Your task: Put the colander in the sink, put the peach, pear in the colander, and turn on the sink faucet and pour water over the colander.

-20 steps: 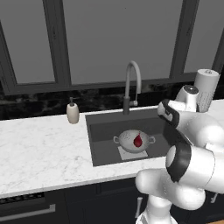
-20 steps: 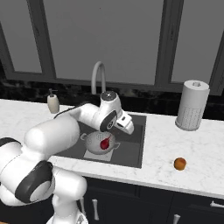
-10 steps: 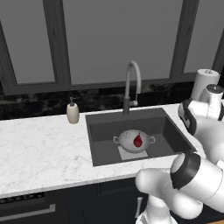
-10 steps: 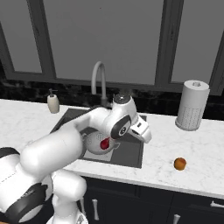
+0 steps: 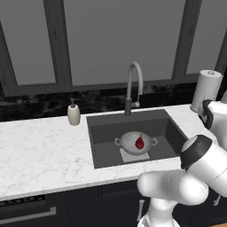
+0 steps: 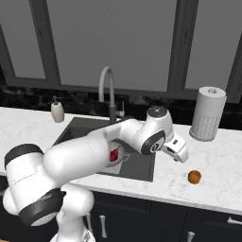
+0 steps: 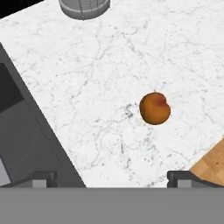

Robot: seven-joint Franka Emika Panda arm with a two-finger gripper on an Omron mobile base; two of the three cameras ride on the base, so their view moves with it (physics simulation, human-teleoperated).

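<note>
The pale colander (image 5: 130, 142) stands on the floor of the dark sink (image 5: 106, 146), with the dark red pear (image 5: 139, 142) inside it. To the right of the basin, the orange peach (image 6: 194, 177) lies alone on the marble counter. My gripper (image 6: 180, 154) hangs over the counter between the sink's right edge and the peach. In the hand view the gripper (image 7: 111, 178) is open with nothing between its tips, and the peach (image 7: 154, 108) sits ahead and a little right. The sink faucet (image 5: 135, 84) stands behind the basin; no water runs.
A paper-towel roll (image 6: 207, 113) stands at the back right of the counter. A beige soap bottle (image 5: 73, 113) sits left of the sink. The counter's front edge and wooden floor (image 7: 212, 166) lie close beyond the peach in the hand view.
My arm has swung right, from above the sink out over the counter toward the peach. The gripper stayed open. Colander and pear have not moved.
</note>
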